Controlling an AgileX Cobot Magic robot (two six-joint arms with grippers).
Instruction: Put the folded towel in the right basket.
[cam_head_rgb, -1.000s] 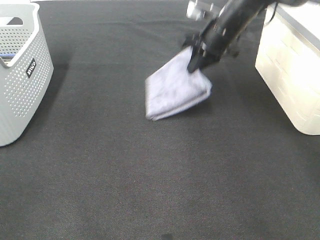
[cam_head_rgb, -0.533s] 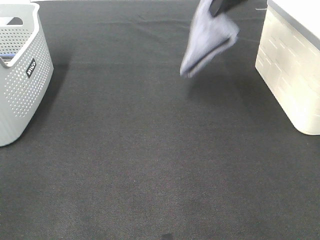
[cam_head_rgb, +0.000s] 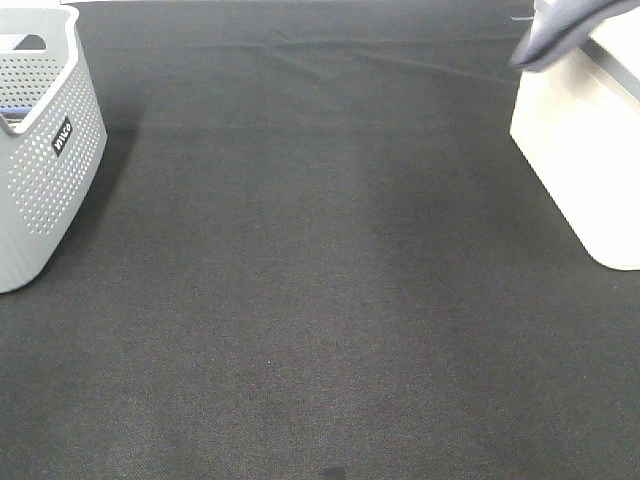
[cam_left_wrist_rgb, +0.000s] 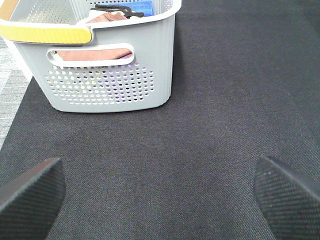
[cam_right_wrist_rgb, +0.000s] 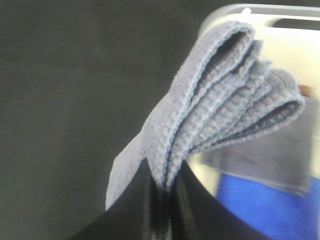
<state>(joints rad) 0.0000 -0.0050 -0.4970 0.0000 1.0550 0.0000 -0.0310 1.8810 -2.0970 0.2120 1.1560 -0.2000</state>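
The folded grey-lavender towel (cam_right_wrist_rgb: 220, 105) hangs pinched in my right gripper (cam_right_wrist_rgb: 162, 192), which is shut on it; the layers fan out beyond the fingers. In the exterior high view only a blurred piece of the towel (cam_head_rgb: 555, 32) shows at the top right, over the rim of the cream right basket (cam_head_rgb: 580, 150). The right wrist view shows the basket's rim (cam_right_wrist_rgb: 260, 12) behind the towel, with blue and grey cloth inside. My left gripper (cam_left_wrist_rgb: 160, 192) is open and empty above the dark mat, its fingertips (cam_left_wrist_rgb: 30, 195) spread wide.
A grey perforated basket (cam_head_rgb: 40, 150) stands at the far left. In the left wrist view the grey basket (cam_left_wrist_rgb: 105, 60) holds brown and blue cloths. The black mat (cam_head_rgb: 320, 280) covers the table.
My right gripper has lifted the towel off the mat and carried it up and to the right, from the table's middle to above the right basket's rim. The left arm has not moved.
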